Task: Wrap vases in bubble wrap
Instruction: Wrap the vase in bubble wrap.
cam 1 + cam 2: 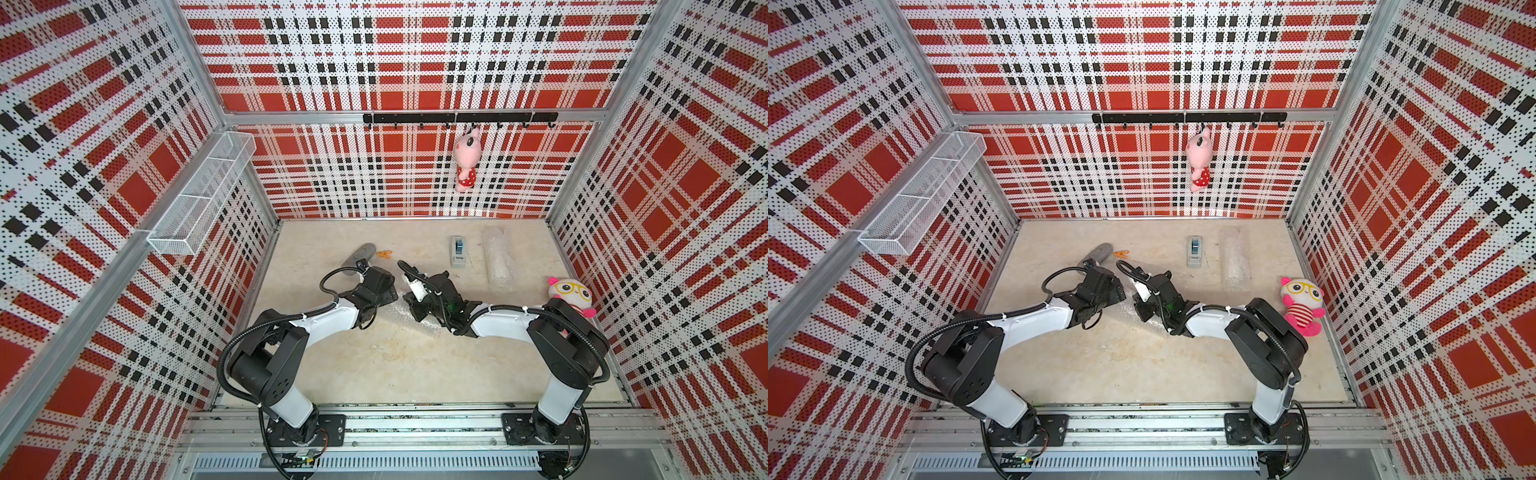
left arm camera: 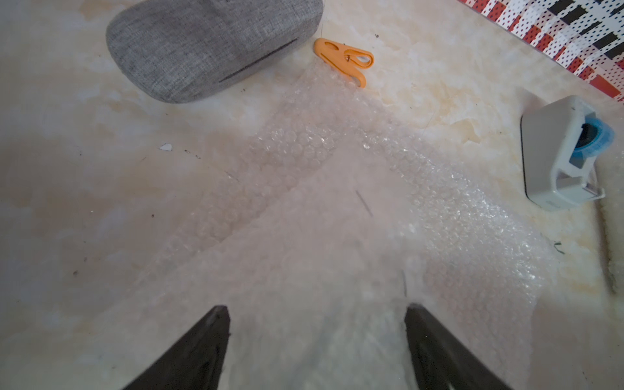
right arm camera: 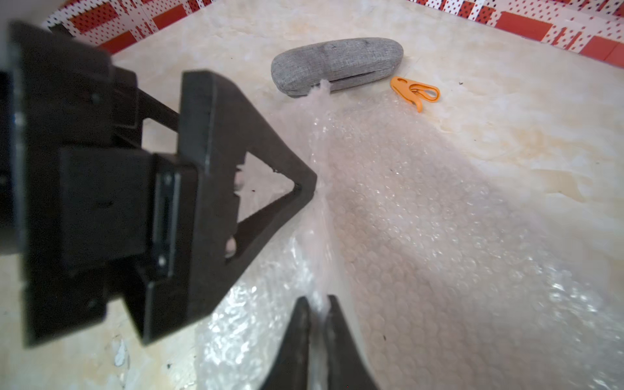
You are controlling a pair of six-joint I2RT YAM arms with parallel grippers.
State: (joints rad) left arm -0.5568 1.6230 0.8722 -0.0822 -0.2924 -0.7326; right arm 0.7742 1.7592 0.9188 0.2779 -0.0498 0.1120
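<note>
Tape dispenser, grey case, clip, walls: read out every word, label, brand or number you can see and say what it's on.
No text reads anywhere in these views.
Grey tape dispenser: small dark mark on its lower edge, too blurred to read.
Grey case, orange clip, bubble wrap: no lettering shows.

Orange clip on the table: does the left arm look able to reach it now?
Probably yes: the orange clip lies uncovered just beyond the left pincer, with only bubble wrap lying between them.
</note>
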